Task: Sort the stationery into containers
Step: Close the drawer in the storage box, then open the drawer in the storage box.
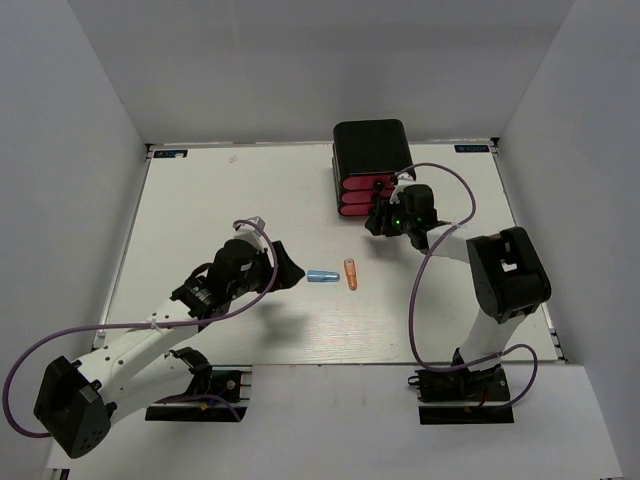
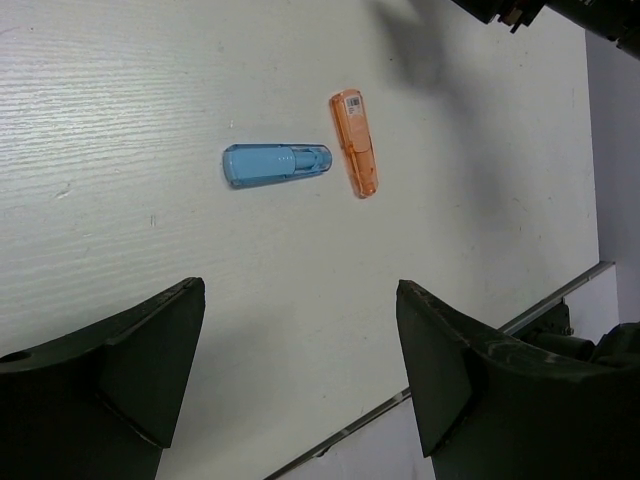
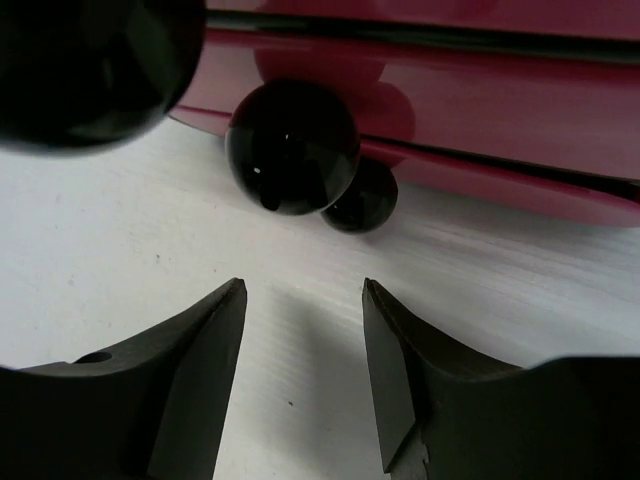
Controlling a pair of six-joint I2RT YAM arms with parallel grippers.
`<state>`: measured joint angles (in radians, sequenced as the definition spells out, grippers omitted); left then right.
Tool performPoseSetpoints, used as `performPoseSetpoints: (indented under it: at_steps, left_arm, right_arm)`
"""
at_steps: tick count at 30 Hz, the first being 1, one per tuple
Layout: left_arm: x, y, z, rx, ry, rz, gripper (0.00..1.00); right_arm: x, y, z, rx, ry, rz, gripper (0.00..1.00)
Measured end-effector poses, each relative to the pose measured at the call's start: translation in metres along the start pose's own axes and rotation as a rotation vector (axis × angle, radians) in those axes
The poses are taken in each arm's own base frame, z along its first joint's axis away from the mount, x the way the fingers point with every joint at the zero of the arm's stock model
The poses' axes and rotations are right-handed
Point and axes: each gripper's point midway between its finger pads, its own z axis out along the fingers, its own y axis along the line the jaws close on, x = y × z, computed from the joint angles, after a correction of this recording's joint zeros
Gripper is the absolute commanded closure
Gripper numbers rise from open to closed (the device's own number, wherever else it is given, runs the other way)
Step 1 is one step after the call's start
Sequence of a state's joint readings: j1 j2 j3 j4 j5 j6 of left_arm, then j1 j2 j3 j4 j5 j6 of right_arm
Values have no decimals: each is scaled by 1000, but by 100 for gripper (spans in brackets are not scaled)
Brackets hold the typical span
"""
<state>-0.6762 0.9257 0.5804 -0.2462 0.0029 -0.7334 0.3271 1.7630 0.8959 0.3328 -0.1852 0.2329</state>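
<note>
Drawers [image 1: 352, 197] partly hidden behind right gripper [image 3: 303, 295]; it and left gripper [image 2: 300, 290] both stand parted and empty.

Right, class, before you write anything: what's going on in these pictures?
Two robot arms are sorting stationery into pink drawers. The left gripper hovers open near a light-blue cylinder and an orange cylinder lying close together on the table, holding nothing. The right gripper, open and empty, faces their black knobs.
</note>
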Motion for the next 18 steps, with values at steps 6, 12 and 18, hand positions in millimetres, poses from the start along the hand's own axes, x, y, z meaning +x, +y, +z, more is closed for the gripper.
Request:
performPoseSetpoints:
  at_steps: [6, 12, 18]
  left_arm:
    - [2, 2, 0, -8, 9, 0, 13]
    - [6, 6, 4, -25, 27, 0, 13]
    - [8, 7, 6, -30, 33, -1, 13]
  right_arm:
    - [-2, 1, 8, 2, -20, 90, 44]
    - [-3, -2, 14, 21, -32, 160, 47]
    - [-11, 5, 10, -5, -56, 173, 49]
